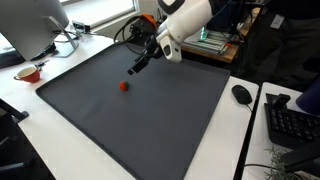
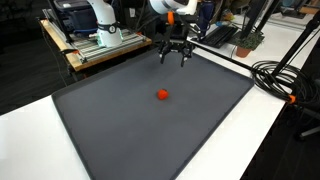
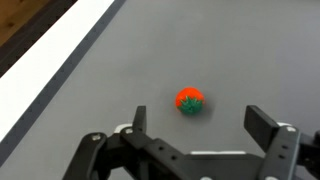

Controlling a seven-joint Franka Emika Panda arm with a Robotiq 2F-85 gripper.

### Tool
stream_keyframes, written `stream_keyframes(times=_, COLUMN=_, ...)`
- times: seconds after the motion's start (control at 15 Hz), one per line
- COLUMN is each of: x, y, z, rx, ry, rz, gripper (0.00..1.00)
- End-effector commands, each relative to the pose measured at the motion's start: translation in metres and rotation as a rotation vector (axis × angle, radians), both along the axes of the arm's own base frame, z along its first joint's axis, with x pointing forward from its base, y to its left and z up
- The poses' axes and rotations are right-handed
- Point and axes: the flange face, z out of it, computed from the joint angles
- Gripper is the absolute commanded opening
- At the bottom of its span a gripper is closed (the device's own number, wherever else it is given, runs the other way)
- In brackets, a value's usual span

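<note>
A small red toy tomato with a green top [image 3: 190,101] lies on the dark grey mat [image 1: 130,120]; it shows in both exterior views [image 1: 124,86] [image 2: 162,95]. My gripper [image 3: 200,128] is open and empty, its two black fingers spread wide. It hangs in the air above the far part of the mat [image 1: 136,66] [image 2: 174,55], apart from the tomato, which lies below and ahead of the fingers.
A white table [image 2: 250,140] surrounds the mat. A red mug [image 1: 28,72] and a monitor [image 1: 30,25] stand at one corner. A black mouse [image 1: 241,94] and a keyboard [image 1: 292,122] lie on the other side. Cables [image 2: 285,75] run along the table edge.
</note>
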Motion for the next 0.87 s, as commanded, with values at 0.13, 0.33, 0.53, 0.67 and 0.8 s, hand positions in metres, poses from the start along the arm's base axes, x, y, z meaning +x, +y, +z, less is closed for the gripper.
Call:
stream_keyframes(times=0.13, x=-0.071, y=0.029, z=0.091, rx=0.236, ry=-0.078, rz=-0.221, gripper=1.0)
stream_keyframes(times=0.33, x=-0.112, y=0.043, z=0.129, rx=0.347, ry=-0.127, rz=-0.352, gripper=1.0)
stream_keyframes(times=0.53, x=-0.16, y=0.055, z=0.159, rx=0.444, ry=-0.176, rz=-0.489, gripper=1.0)
stream_keyframes(times=0.67, x=-0.194, y=0.063, z=0.173, rx=0.503, ry=-0.216, rz=-0.573, gripper=1.0)
stream_keyframes(times=0.8, x=-0.171, y=0.068, z=0.168, rx=0.471, ry=-0.188, rz=-0.53, gripper=1.0)
